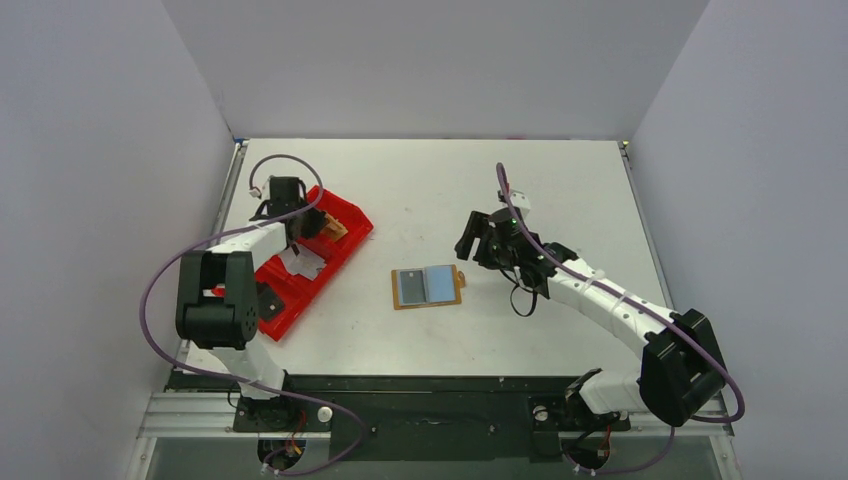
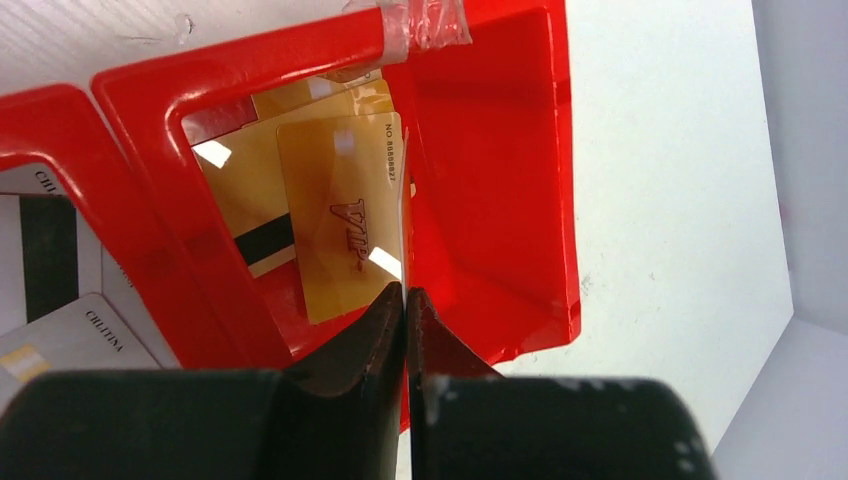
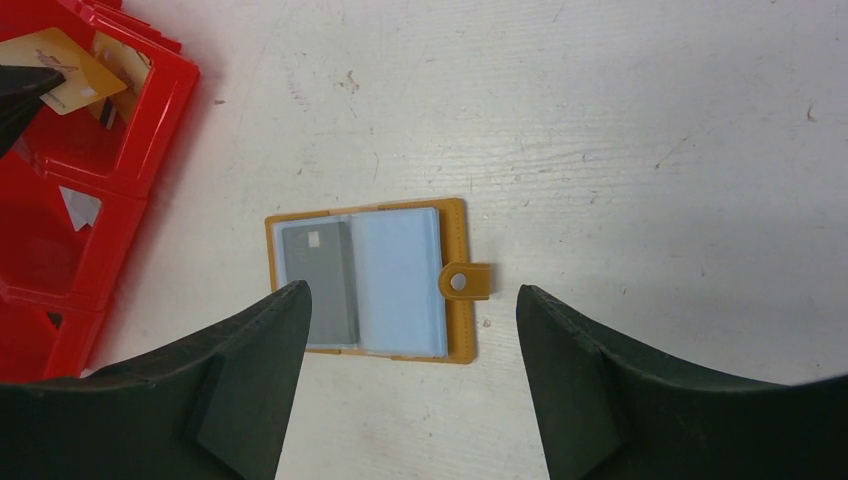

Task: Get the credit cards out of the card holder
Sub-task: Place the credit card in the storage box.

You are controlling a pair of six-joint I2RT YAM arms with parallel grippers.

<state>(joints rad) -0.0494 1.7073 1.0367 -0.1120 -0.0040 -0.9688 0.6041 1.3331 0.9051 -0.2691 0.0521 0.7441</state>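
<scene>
The tan card holder (image 1: 457, 284) lies open on the table, with a grey credit card (image 1: 410, 287) in its left sleeve and a pale blue sleeve (image 1: 440, 285) on the right. The right wrist view shows the holder (image 3: 461, 330), the grey card (image 3: 322, 285) and its snap tab. My right gripper (image 3: 410, 290) hovers open just above and right of the holder, nothing between its fingers. My left gripper (image 2: 405, 292) is over the red tray (image 2: 490, 180), shut on a thin gold card (image 3: 62, 65) that looks edge-on between the jaws.
The red tray (image 1: 352, 214) sits at the table's left, divided into compartments. One holds gold cards (image 2: 340, 220), another white cards (image 2: 70, 330). White walls enclose the table on three sides.
</scene>
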